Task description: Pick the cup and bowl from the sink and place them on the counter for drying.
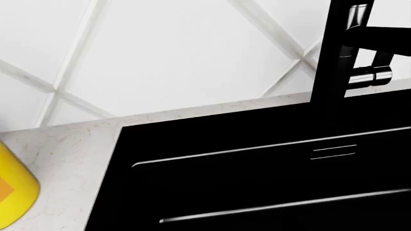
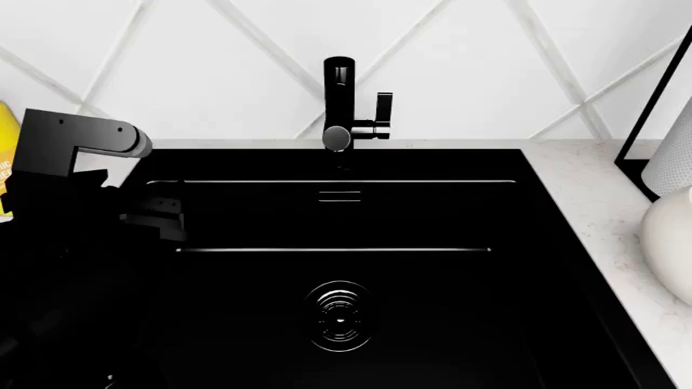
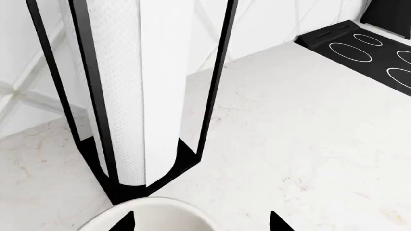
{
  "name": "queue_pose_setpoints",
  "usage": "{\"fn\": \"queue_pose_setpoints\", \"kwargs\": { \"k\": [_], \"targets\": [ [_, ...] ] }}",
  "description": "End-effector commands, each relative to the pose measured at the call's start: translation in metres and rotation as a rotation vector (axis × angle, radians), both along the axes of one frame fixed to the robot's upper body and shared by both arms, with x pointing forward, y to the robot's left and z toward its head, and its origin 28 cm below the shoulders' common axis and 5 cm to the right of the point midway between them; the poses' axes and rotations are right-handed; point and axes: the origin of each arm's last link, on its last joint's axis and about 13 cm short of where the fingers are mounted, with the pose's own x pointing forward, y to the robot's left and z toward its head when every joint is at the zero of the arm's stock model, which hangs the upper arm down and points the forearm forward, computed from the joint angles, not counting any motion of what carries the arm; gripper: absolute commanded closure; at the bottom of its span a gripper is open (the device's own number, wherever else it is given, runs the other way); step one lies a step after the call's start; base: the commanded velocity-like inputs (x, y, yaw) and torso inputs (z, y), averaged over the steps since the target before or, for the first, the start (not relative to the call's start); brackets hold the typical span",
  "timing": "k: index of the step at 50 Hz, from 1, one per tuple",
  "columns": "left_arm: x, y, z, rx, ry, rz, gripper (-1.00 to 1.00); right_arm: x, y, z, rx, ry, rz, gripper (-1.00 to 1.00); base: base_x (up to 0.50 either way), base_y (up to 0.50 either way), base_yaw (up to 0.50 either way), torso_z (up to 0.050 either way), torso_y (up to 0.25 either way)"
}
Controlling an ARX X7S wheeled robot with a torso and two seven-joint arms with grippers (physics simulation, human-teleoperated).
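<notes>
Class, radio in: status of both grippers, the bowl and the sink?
Right gripper fingertips either side of bowl, on counter by towel roll; grip unclear. Left gripper out of view. Sink shows no cup.

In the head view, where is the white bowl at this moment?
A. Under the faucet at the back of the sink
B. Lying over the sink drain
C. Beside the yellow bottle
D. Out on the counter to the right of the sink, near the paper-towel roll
D. The bowl sits on the counter right of the sink, below the paper-towel roll; the drain is bare.
</notes>
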Motion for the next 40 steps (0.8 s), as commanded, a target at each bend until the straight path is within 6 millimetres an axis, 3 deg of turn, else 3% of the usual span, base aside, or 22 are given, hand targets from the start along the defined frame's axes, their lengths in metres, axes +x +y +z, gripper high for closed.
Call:
{"fn": "queue_pose_setpoints", "kwargs": {
  "k": [1,12,31,40],
  "targets": [
    [0.0,0.0,0.0,-0.002,-0.003,-0.002,-1.0,0.005,0.018,0.012,-0.028,-0.061,0.133,-1.0,0.0,0.0,0.0,0.0,0.0],
    [0.002,-0.002,0.001,0.0,-0.006,-0.007,-1.0,0.012,0.047,0.017,-0.036,-0.199,0.347,-1.0,0.0,0.0,0.0,0.0,0.0],
    [0.008,-0.007,0.01,0.008,-0.029,-0.026,-1.0,0.011,0.08,0.006,0.053,-0.273,0.599,-1.0,0.0,0.0,0.0,0.0,0.0],
    [0.01,-0.008,0.012,0.016,-0.034,-0.038,-1.0,0.009,0.1,0.015,0.057,-0.282,0.692,-1.0,0.0,0.0,0.0,0.0,0.0]
  ]
}}
